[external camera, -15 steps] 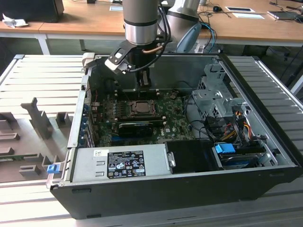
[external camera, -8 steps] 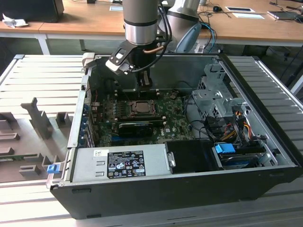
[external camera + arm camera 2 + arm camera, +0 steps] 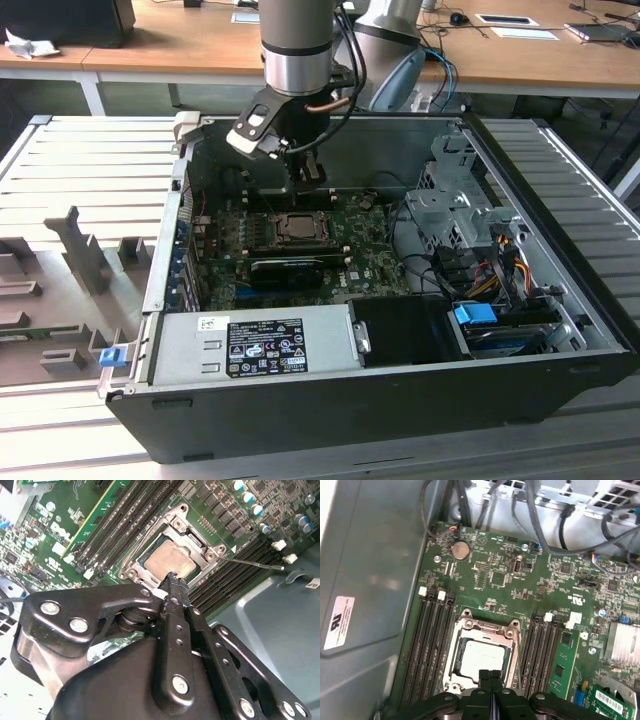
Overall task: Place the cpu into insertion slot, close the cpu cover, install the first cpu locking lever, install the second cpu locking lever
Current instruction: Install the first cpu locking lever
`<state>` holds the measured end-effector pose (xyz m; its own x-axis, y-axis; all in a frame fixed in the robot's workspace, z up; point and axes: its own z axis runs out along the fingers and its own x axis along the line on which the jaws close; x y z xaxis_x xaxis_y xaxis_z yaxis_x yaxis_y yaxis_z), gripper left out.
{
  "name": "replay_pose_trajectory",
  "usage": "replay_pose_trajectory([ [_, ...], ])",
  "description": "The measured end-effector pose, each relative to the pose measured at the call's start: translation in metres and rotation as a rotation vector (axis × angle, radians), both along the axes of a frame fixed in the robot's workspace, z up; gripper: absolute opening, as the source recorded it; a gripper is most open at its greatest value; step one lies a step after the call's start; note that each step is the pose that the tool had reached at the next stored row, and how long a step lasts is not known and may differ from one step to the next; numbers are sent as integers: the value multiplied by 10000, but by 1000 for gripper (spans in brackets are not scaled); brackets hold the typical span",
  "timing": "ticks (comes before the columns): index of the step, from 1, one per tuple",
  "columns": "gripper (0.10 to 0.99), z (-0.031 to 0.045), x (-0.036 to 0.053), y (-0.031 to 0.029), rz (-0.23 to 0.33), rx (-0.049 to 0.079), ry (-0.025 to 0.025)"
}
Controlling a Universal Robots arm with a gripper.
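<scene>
The gripper [image 3: 308,182] hangs in the far part of the open computer case [image 3: 400,400], just above the insertion slot [image 3: 455,666]. Its 2 fingers [image 3: 484,679] are pressed together with nothing between them, their tips over 1 edge of the cpu [image 3: 481,656]. The cpu sits in the slot on the green board [image 3: 495,575], near the exterior view's middle. The cpu cover [image 3: 487,626] lies flat around it. In the second wrist view, 1 thin lever rod [image 3: 252,563] juts out over the memory slots [image 3: 250,550].
</scene>
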<state>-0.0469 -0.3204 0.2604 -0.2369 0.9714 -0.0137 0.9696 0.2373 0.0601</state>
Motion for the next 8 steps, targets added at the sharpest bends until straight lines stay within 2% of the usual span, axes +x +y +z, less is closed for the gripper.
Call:
replay_pose_trajectory([
  [4,106,0,0,0,756,0,-1],
  [8,106,-6,0,0,1102,1,-1],
])
